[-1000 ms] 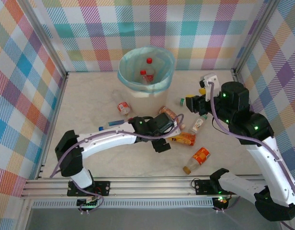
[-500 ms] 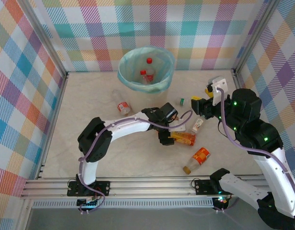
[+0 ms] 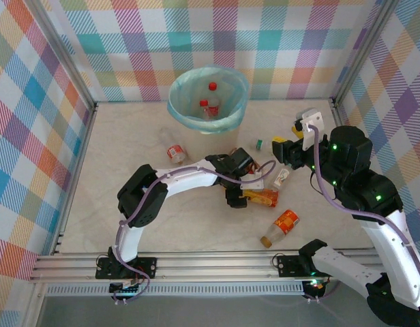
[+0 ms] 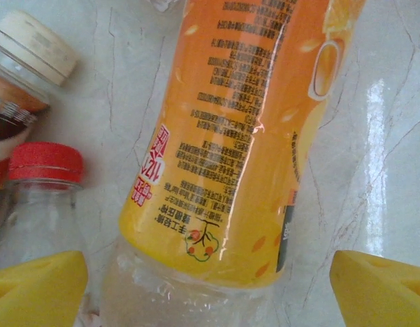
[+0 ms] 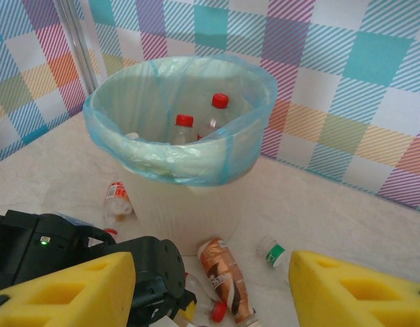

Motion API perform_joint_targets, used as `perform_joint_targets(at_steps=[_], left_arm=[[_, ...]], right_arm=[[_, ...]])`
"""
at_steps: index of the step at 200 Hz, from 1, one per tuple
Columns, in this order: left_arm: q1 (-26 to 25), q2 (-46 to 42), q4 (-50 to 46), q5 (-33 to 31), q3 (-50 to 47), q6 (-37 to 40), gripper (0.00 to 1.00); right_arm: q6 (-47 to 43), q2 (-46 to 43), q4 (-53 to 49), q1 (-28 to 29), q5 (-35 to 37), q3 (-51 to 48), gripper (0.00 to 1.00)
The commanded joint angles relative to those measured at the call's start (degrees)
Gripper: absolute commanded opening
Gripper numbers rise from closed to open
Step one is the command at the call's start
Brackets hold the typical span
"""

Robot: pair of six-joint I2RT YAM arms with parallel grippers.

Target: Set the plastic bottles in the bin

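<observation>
An orange-labelled plastic bottle (image 4: 244, 129) lies on the table between the yellow fingertips (image 4: 36, 289) of my left gripper (image 4: 206, 296), which is open and straddles it without touching its right side. From above, that left gripper (image 3: 243, 193) sits at the left end of the orange bottle (image 3: 263, 197). The cream bin (image 3: 208, 102) with its blue bag holds two red-capped bottles (image 5: 185, 127). My right gripper (image 3: 286, 150) hangs open above the table with nothing in it, facing the bin (image 5: 189, 204).
Loose bottles lie around: a red-capped one (image 4: 45, 170) and a brown one (image 4: 22, 75) just left of the orange bottle, another orange one (image 3: 283, 223) near the front, a red-labelled one (image 3: 174, 152) left of the bin, a green-labelled one (image 5: 273, 252).
My left arm has reached right and lowered its gripper over the orange bottle. The right arm has barely moved and now holds still.
</observation>
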Motion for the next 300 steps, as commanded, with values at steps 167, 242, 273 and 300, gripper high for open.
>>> perform_joint_targets(at_steps=[167,242,273,300], left_arm=[[-0.05,-13.37,3.34,0.54,-9.85,-4.26,0.57],[0.35,-36.77,13.31,-0.30,-21.53,-22.78,0.56],[0.47,-45.13,20.56,-4.12,-24.79,-35.30,0.56],[0.58,-50.12,21.89,-8.20,-25.20,-42.42,0.55]], right_arm=[[0.54,-0.31,3.21,-0.14,-0.01,0.76,0.62],[3.80,2.94,5.45,-0.14,-8.18,5.30,0.63],[6.79,6.60,7.00,-0.14,-13.58,7.98,0.68],[10.07,10.29,8.28,-0.14,-18.54,10.55,0.71]])
